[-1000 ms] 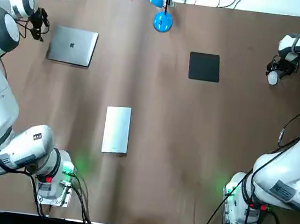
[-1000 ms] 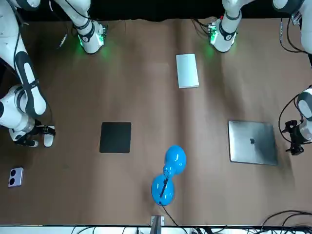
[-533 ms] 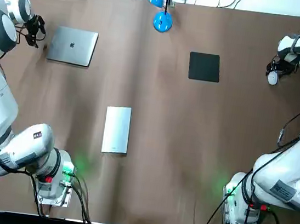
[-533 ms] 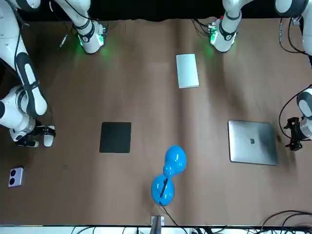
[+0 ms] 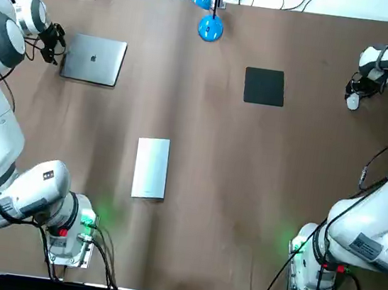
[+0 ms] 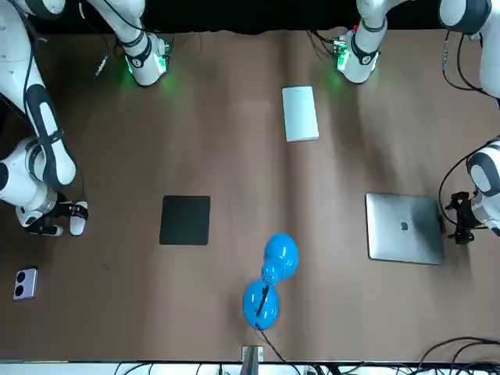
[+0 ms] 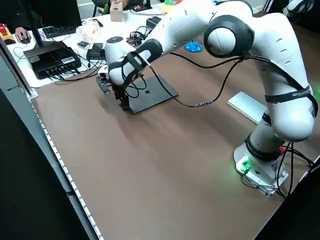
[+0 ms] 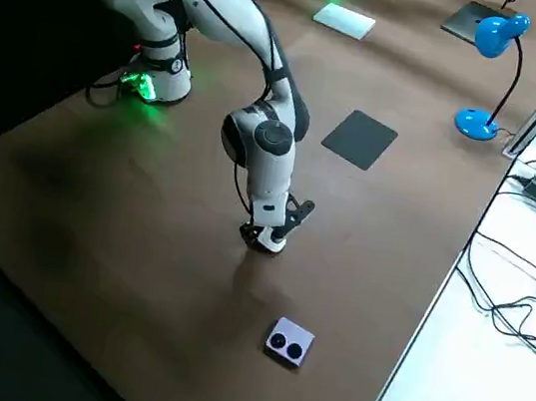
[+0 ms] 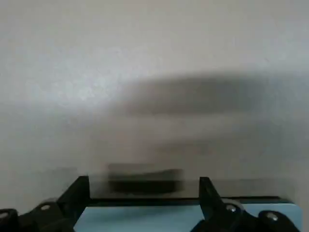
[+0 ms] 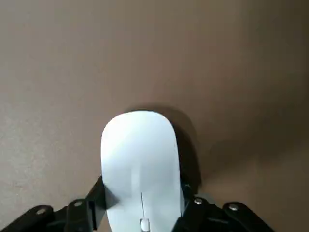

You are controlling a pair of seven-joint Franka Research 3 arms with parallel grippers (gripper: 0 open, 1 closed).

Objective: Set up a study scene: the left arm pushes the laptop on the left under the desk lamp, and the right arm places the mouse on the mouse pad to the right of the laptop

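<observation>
The closed silver laptop (image 5: 93, 59) lies at the far left, well left of the blue desk lamp (image 5: 209, 27). My left gripper (image 5: 54, 46) stands low by the laptop's left edge (image 6: 437, 228), fingers (image 9: 79, 188) spread open, and the wrist view shows a blurred dark edge between them. The white mouse (image 10: 139, 154) rests on the table at the far right, right of the black mouse pad (image 5: 264, 86). My right gripper (image 5: 354, 94) is down over the mouse (image 5: 352, 103) with a finger against each side.
A white flat slab (image 5: 151, 168) lies mid-table nearer the bases. A small purple device (image 6: 25, 283) sits beyond the mouse at the table's right edge. Cables and gear line the far edge behind the lamp. Bare brown table lies between laptop, lamp and pad.
My left gripper has drawn in toward the laptop's left edge after a small swing outward. Laptop, mouse and right gripper have not moved.
</observation>
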